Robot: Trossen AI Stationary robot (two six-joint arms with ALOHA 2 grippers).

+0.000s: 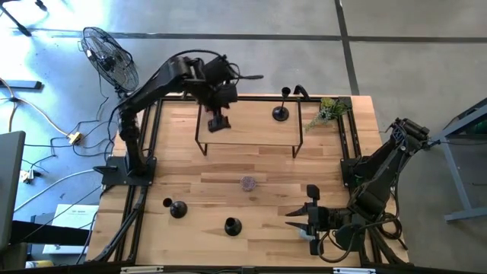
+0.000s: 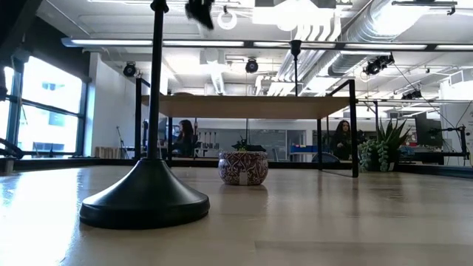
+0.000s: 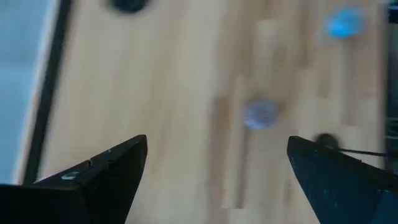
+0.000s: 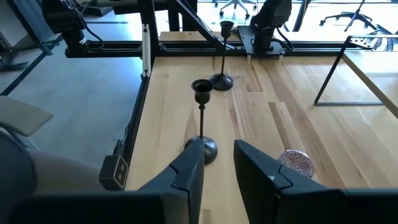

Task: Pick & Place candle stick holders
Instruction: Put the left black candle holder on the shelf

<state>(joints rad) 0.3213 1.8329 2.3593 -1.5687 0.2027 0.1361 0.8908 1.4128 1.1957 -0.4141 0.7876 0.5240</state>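
Three black candle stick holders show. One [image 1: 281,113] stands on its round base on the raised wooden shelf [image 1: 247,129] at the far middle. The other two [image 1: 177,209] [image 1: 232,226] stand on the table near the front left. In the right wrist view they are the farther holder [image 4: 221,59] and the nearer one [image 4: 202,121]. My left gripper [image 1: 219,122] hangs open above the shelf's left part, holding nothing [image 3: 217,168]. My right gripper [image 1: 300,221] waits near the front right. It points toward the nearer holder, its fingers [image 4: 186,177] a narrow gap apart with nothing between them.
A small patterned pot [image 1: 248,183] sits mid-table, between the shelf and the front holders. A potted plant [image 1: 327,113] stands at the shelf's right end. The shelf's thin black legs [image 4: 329,74] reach the table. A black rail frame edges the table's left side [image 4: 186,45]. People sit in the room beyond [image 2: 341,137].
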